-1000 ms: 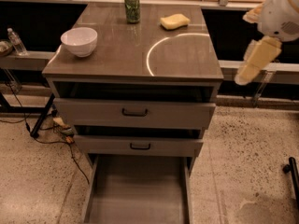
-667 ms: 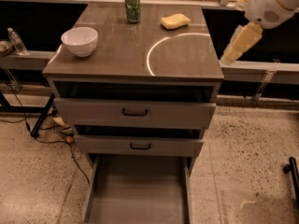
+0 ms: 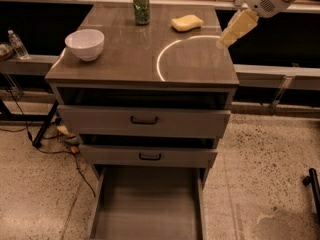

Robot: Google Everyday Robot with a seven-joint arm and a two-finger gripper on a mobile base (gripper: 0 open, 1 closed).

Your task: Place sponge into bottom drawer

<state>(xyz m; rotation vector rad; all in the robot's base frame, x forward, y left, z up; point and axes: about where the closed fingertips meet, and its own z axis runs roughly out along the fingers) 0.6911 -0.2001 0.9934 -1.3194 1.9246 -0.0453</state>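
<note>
1. One gripper (image 3: pixel 234 30), fingers wide apart, has swung in over the counter's (image 3: pixel 130 59) right edge.
2. Near it the sponge (image 3: pixel 187 22) lies untouched, toward the back.
3. Below, the bottom drawer (image 3: pixel 147 204) stands pulled out, so grasping comes next.

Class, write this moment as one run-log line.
gripper: by countertop right edge, right of sponge | sponge: on countertop, ungrasped | bottom drawer: open

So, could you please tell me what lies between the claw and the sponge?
Nothing: in the camera view, only bare cabinet top separates the claw, hovering at its right edge, from the sponge.
</note>
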